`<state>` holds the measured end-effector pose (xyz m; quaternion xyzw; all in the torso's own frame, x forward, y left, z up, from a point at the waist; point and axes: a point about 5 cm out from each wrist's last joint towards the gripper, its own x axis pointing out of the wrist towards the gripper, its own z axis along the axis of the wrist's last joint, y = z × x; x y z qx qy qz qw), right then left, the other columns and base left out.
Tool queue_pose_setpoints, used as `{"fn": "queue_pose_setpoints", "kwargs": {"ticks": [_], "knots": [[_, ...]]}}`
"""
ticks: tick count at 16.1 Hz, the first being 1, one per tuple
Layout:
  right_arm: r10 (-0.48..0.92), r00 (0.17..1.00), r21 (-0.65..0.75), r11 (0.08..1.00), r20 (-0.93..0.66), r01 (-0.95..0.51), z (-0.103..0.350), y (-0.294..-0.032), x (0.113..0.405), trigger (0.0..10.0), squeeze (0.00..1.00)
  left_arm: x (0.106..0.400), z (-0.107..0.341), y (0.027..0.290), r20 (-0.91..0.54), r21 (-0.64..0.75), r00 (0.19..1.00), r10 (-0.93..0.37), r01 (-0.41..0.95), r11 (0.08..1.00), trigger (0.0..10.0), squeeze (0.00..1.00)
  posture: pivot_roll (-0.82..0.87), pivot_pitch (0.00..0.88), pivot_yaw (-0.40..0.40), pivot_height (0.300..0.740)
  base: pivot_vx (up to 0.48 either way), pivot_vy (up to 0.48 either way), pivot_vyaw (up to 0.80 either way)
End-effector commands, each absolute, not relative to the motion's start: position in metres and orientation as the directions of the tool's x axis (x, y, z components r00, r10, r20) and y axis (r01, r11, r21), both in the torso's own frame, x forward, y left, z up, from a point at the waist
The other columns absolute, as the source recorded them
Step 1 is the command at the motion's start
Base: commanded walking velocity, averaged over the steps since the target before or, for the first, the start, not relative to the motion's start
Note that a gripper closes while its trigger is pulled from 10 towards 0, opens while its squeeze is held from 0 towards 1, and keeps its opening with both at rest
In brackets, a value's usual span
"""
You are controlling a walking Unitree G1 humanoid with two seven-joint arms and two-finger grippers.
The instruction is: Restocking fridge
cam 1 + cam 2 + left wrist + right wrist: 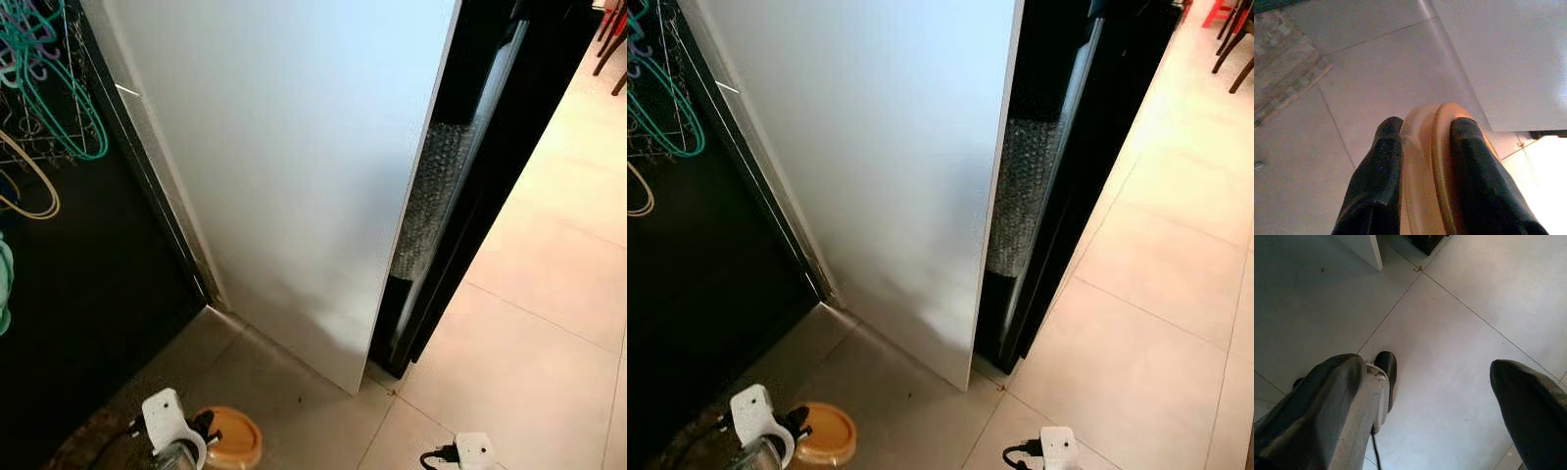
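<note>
the left end effector (1422,161) is clamped on a round plastic tub with an orange lid (1430,147); the right end effector (1444,396) hangs spread apart. facing the white panel beside the black fridge, it should have the fridge open before carrying anything in.

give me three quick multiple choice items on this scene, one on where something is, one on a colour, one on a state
1. Where is the orange-lidded tub?
A. on a shelf
B. between the left pincer's fingers
C. flat on the tiles by the chairs

2. What colour is the big panel ahead?
A. white
B. red
C. yellow

3. How does the right pincer stand?
A. shut on a bottle
B. shut on a hanger
C. open over the floor

Answers:
1 B, the left wrist view shows the orange-lidded tub clamped on its rim by the left pincer.
2 A, the panel is plain white.
3 C, the right pincer has its fingers spread wide with bare tiled floor between them.
</note>
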<state>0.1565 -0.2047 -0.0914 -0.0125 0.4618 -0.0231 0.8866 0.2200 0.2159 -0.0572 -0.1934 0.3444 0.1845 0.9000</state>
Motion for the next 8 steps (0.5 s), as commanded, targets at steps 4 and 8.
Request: {"fn": "queue_pose_setpoints", "kwargs": {"ticks": [4,8], "knots": [[-0.054,0.579,-0.029,0.998,-0.814,0.053,-0.093,-0.204,0.151,10.0,0.0,0.213,-0.064,0.213,-0.727,-0.347,0.66,0.192,-0.594,0.725,10.0,0.0,-0.12,0.016,0.059,0.74,0.0,0.0,0.0],[-0.05,0.577,-0.03,0.999,-0.815,0.044,-0.093,-0.205,0.15,10.0,0.0,0.205,-0.068,0.219,-0.746,-0.416,0.625,0.23,-0.707,0.572,10.0,0.0,-0.1,0.03,0.05,0.74,0.0,0.0,0.0]]}}
